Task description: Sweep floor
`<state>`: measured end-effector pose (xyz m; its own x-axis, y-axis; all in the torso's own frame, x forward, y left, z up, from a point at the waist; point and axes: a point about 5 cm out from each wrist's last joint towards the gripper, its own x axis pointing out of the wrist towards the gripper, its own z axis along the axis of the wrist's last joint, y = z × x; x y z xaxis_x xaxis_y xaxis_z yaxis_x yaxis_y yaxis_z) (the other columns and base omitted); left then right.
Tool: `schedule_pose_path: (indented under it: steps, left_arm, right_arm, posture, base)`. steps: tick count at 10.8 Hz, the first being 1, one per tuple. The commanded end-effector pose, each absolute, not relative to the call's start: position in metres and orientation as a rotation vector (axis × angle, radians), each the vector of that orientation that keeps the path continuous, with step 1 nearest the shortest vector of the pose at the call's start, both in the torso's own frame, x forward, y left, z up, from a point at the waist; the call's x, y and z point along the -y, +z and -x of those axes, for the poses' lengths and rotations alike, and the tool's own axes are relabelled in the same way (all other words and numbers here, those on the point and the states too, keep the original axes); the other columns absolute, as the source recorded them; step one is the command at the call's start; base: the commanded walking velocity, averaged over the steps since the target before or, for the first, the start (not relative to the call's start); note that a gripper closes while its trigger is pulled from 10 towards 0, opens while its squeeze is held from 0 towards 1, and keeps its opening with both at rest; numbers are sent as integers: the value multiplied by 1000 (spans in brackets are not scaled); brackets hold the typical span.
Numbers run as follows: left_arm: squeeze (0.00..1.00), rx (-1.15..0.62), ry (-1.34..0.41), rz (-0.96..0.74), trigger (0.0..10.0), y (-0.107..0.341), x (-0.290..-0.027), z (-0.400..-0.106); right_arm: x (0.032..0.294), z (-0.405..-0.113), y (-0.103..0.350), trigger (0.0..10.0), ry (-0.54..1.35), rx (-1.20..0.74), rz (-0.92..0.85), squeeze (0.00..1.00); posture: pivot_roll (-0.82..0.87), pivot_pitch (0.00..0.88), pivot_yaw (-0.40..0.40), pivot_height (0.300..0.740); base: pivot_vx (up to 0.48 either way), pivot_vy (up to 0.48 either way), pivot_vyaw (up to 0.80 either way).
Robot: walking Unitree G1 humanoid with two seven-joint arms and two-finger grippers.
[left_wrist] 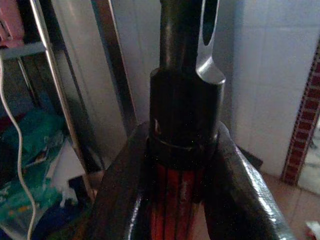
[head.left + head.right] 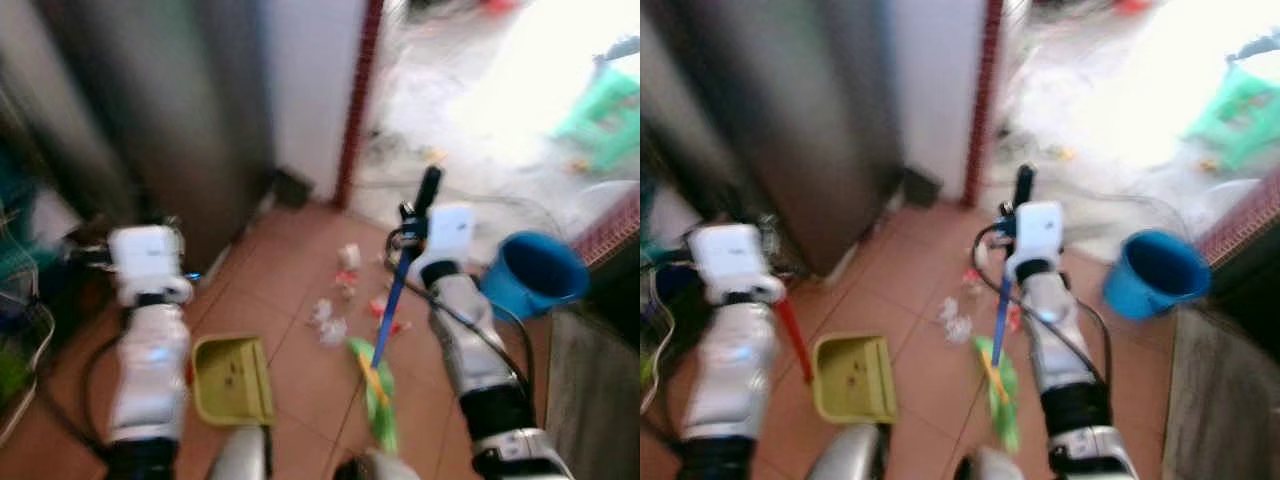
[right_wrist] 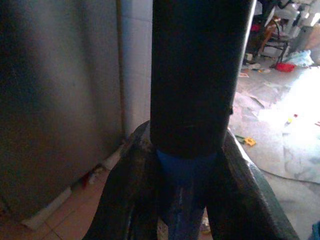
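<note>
**Broom and dustpan both in grip, litter ahead on the tiles**

I see the broom held in my right gripper: blue shaft, black top grip, green bristles down on the floor below and behind the jaws. The right wrist view has both black fingers pressed against the shaft just under the black grip, so the jaws are clenched on it.

My left gripper has its jaws clamped on the red handle of the dustpan, right below a black end cap. The yellow-green pan sits flat on the terracotta tiles, below those jaws and to their right side.

Between the two tools, just ahead of the bristles, lies the scattered litter: crumpled white scraps with some red bits, loose on the floor.

Beyond the right jaws, to their right, a blue bucket stands upright. Ahead of the left jaws is a steel cabinet, then a white tiled wall with a red brick edge. The head views are blurred.
</note>
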<state>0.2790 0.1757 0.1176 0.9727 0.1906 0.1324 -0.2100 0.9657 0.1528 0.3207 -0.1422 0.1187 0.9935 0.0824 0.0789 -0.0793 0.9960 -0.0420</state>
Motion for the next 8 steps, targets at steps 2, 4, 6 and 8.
schedule_pose_path:
  steps: [2,4,6,8]
  left_arm:
    - [0,138,143,-234,10000,119,-165,-280]
    - [0,129,-53,-266,10000,114,-149,-280]
    - [0,108,-34,-282,10000,110,-163,-276]
    - [0,118,131,-218,10000,119,-184,-275]
  right_arm:
    - [139,-325,132,10000,89,142,40,0]
    - [142,-326,127,10000,69,125,35,0]
    - [142,-328,129,10000,26,135,9,0]
    - [146,-325,127,10000,16,131,20,0]
  posture:
    - [48,79,-95,740]
    - [75,87,-116,740]
    - [78,101,-87,740]
    - [65,98,-98,740]
  base:
    - [0,0,794]
    - [0,0,213]
    - [0,0,0]
    - [0,0,0]
